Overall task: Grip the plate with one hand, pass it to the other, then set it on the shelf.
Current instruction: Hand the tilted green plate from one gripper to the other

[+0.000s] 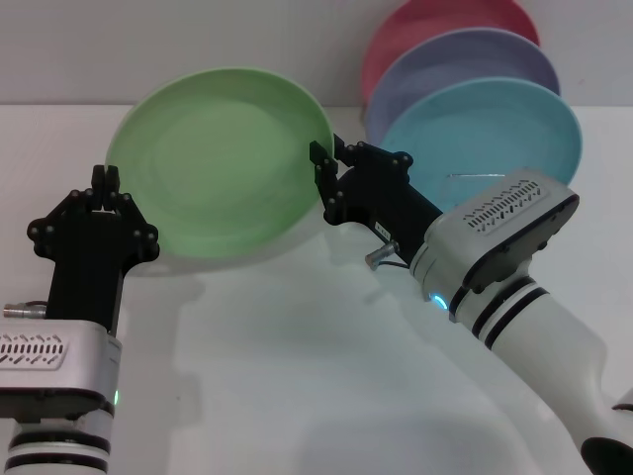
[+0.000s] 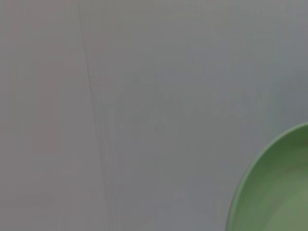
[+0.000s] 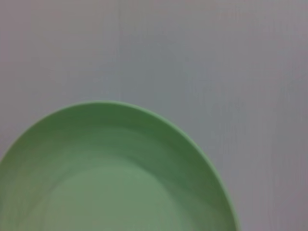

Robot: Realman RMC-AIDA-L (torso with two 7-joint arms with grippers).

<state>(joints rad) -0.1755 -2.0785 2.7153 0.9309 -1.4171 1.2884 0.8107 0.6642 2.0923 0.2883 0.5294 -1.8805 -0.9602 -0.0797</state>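
The light green plate [image 1: 223, 163] is held up off the white table, tilted with its face toward me. My right gripper [image 1: 329, 158] is shut on its right rim. My left gripper [image 1: 106, 180] is by the plate's lower left rim, fingers together, holding it. The plate fills the lower part of the right wrist view [image 3: 110, 183] and only a corner of the left wrist view [image 2: 279, 187]. The wire shelf [image 1: 473, 177] stands at the back right, mostly hidden behind my right arm.
A turquoise-blue plate [image 1: 495, 134], a lavender plate [image 1: 465, 64] and a pink plate [image 1: 435, 25] stand upright one behind the other in the shelf. The white table [image 1: 297, 376] spreads in front of both arms.
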